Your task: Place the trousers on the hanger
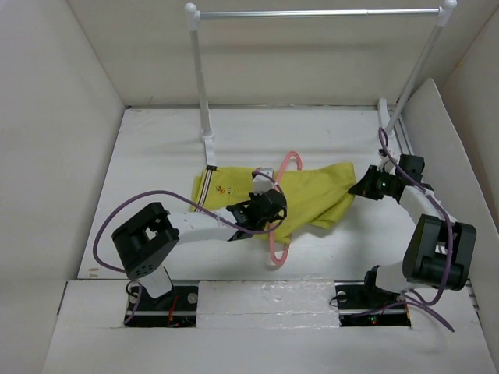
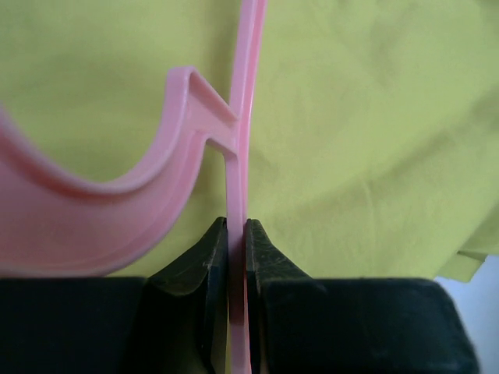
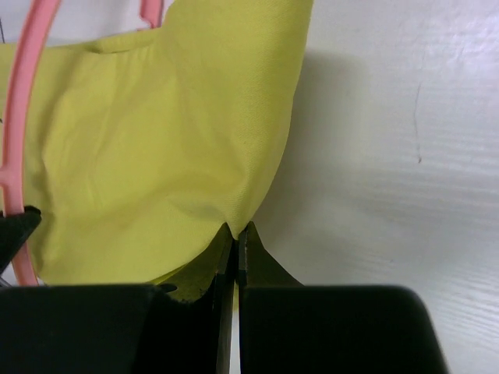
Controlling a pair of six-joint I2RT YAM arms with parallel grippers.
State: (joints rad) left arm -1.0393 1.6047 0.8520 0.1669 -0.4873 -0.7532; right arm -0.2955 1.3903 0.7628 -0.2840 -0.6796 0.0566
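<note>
The mustard yellow-green trousers (image 1: 312, 195) lie folded across the middle of the table, the striped waistband (image 1: 201, 187) at the left. The pale pink hanger (image 1: 278, 249) lies across them, one rounded end toward the back. My left gripper (image 1: 269, 209) is shut on the hanger's thin bar (image 2: 238, 257), over the cloth (image 2: 366, 140). My right gripper (image 1: 365, 187) is shut on the right edge of the trousers (image 3: 156, 156), pinching a fold of cloth (image 3: 238, 226) just above the table. The hanger also shows at the left of the right wrist view (image 3: 19, 117).
A white-posted rack with a metal rail (image 1: 320, 13) stands at the back, its posts (image 1: 199, 78) on feet behind the trousers. White walls enclose the table (image 1: 156, 156) on three sides. Purple cables (image 1: 117, 214) loop off both arms.
</note>
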